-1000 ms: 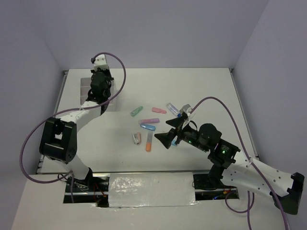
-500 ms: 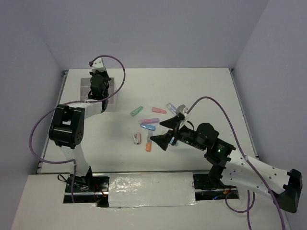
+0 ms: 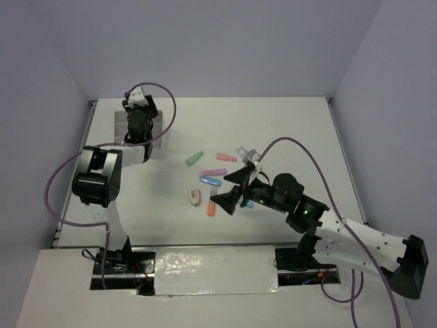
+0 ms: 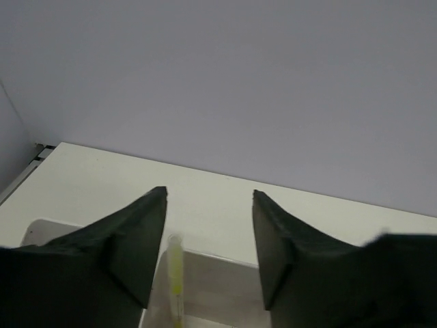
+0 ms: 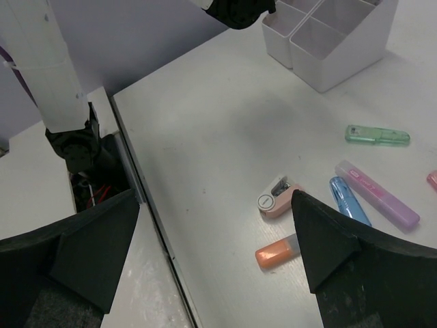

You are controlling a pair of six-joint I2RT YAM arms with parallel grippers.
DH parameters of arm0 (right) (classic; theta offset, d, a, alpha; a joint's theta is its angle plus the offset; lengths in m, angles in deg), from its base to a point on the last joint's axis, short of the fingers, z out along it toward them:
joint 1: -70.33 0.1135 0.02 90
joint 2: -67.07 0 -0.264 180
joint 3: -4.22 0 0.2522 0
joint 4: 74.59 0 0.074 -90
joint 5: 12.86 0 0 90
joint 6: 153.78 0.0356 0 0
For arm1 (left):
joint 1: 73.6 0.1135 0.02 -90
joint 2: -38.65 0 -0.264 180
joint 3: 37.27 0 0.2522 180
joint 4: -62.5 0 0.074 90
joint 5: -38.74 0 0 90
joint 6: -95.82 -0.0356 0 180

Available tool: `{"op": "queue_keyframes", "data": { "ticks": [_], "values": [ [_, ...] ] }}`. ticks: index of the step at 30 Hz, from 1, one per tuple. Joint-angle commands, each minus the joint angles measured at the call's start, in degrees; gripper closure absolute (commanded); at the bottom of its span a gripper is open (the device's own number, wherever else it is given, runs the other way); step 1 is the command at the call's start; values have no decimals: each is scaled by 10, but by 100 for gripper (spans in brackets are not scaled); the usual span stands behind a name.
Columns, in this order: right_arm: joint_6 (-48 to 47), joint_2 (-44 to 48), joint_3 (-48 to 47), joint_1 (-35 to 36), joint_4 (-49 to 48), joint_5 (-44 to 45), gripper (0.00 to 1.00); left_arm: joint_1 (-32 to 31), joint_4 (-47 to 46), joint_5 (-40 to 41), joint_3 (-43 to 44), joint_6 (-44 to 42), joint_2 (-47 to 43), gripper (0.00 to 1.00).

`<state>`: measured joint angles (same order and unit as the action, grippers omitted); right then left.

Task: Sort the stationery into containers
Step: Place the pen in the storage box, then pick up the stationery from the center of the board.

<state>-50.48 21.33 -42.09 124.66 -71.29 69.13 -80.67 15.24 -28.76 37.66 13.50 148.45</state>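
Observation:
The containers (image 3: pixel 159 139), a whitish block of square compartments, stand at the far left. My left gripper (image 3: pixel 139 120) hangs over them. In the left wrist view this gripper (image 4: pixel 209 193) is open, and a thin yellow-green pen (image 4: pixel 175 272) stands in a compartment (image 4: pixel 218 265) beside the left finger, free of both. My right gripper (image 3: pixel 222 190) is open above the loose stationery at mid table. That stationery is a green stick (image 3: pixel 194 158), a pink one (image 3: pixel 227 157), a purple-pink one (image 3: pixel 213 173), a blue one (image 3: pixel 210 182) and an orange one (image 3: pixel 211 208). In the right wrist view the orange stick (image 5: pixel 276 251) lies by the right finger.
A small pink correction-tape case (image 5: pixel 278 200) lies beside the orange stick. A clear pen with a blue tip (image 3: pixel 244 152) lies just behind my right arm. The table's near edge and a metal strip (image 5: pixel 147 212) run down the left side of the right wrist view. Walls close the table in on three sides.
My left gripper has opened and let the yellow-green pen go into a compartment. My right arm has slid left, bringing its open fingers over the orange stick.

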Motion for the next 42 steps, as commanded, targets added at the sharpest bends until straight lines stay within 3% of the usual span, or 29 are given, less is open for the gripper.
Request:
{"op": "queue_keyframes", "data": {
  "ticks": [1,2,4,6,9,10,13,16,19,24,29,36,42],
  "values": [
    [-13,4,-22,-2,-33,4,0,-1,-49,-10,-23,8,-24,32],
    [-13,5,-22,-4,-27,8,0,-4,-53,-8,-27,11,-33,23],
    [-13,5,-25,-8,-21,13,0,-7,-49,-1,-34,15,-66,16],
    [-9,-2,-30,-16,-11,20,0,-17,-11,15,-25,28,-112,1],
    [22,-30,-52,-46,23,24,0,-33,147,21,36,83,-178,1],
    [30,-48,-65,-61,44,25,0,-36,270,17,60,104,-206,1],
    [52,-74,-84,-75,98,63,0,-44,459,-29,146,187,-250,1],
    [50,-102,-119,-85,162,84,0,-53,620,-92,150,221,-305,1],
    [62,-122,-138,-98,214,113,0,-84,733,-94,114,247,-359,1],
    [113,-137,-138,-101,257,189,0,-175,796,-105,26,258,-452,1],
    [102,-172,-131,-102,282,187,0,-253,860,-117,-31,262,-527,1],
    [46,-198,-111,-106,281,139,0,-268,997,-60,-60,220,-615,1],
    [-21,-218,-112,-105,313,64,2,-267,959,-63,-121,185,-666,1]
  ]
}}
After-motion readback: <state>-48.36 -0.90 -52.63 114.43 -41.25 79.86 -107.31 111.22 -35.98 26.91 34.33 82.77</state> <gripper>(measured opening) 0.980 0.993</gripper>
